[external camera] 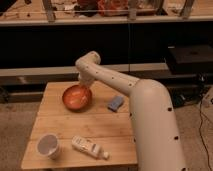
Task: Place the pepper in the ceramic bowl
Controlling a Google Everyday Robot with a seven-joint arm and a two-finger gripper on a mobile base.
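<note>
The ceramic bowl [76, 98] is orange-brown and stands on the far left part of the wooden table [65, 127]. My white arm reaches in from the right and bends down over it. The gripper [84, 86] hangs just above the bowl's far rim, mostly hidden behind the wrist. I cannot make out the pepper; it is hidden or lost against the bowl's orange inside.
A white cup [47, 146] stands at the table's front left corner. A white bottle [89, 147] lies on its side near the front edge. A small blue object [115, 103] lies right of the bowl. Dark shelving runs behind the table.
</note>
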